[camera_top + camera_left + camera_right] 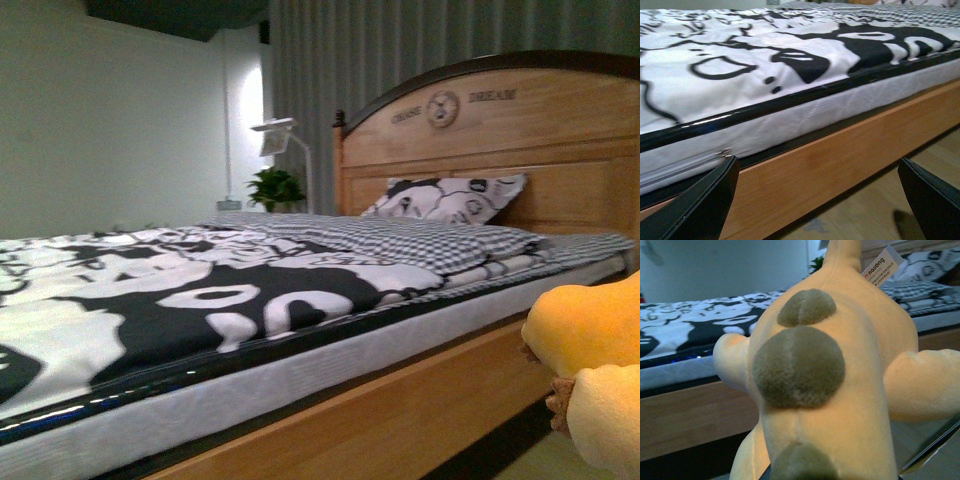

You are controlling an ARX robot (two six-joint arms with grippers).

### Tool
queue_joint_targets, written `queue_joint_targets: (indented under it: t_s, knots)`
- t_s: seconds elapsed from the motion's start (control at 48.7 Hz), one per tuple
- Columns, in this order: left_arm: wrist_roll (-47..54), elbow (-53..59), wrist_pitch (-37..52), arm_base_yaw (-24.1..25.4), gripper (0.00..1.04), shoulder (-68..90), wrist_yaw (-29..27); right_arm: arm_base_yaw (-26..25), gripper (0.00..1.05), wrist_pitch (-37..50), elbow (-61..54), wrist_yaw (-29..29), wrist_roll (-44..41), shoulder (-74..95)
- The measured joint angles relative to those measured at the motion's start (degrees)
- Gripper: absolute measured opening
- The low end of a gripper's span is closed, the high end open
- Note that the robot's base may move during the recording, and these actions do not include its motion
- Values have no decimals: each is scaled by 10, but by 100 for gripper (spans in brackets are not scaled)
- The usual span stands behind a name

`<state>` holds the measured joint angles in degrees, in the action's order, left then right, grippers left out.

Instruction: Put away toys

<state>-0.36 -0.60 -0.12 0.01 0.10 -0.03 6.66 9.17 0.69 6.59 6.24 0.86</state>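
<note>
An orange-yellow plush toy (860, 365) with round dark patches and a white paper tag fills the right wrist view, held up in front of the bed. My right gripper (830, 475) is shut on the plush toy; its fingers are almost wholly hidden beneath the plush, with one dark edge showing at the lower corner. In the front view part of the plush toy (590, 335) shows at the right edge, below mattress height. My left gripper (825, 200) is open and empty, its two black fingers (700, 205) spread wide before the bed's wooden side rail (840, 150).
A wooden bed (400, 410) with a black-and-white patterned quilt (180, 300) runs across the front view. A matching pillow (445, 198) leans on the arched headboard (500, 130). A lamp (280, 135) and potted plant (275, 187) stand behind. Light wood floor (880, 205) lies beside the bed.
</note>
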Motion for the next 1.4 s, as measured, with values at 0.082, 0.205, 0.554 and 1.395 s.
queue_joint_targets:
  t_s: [0.082, 0.205, 0.554, 1.395]
  knots:
    - [0, 0, 0, 0, 99, 0, 0, 0, 7, 0, 0, 0, 0, 0]
    - [0, 0, 0, 0, 99, 0, 0, 0, 7, 0, 0, 0, 0, 0]
    - [0, 0, 0, 0, 99, 0, 0, 0, 7, 0, 0, 0, 0, 0]
    - [1, 0, 0, -1, 99, 0, 1, 0, 7, 0, 0, -2, 0, -1]
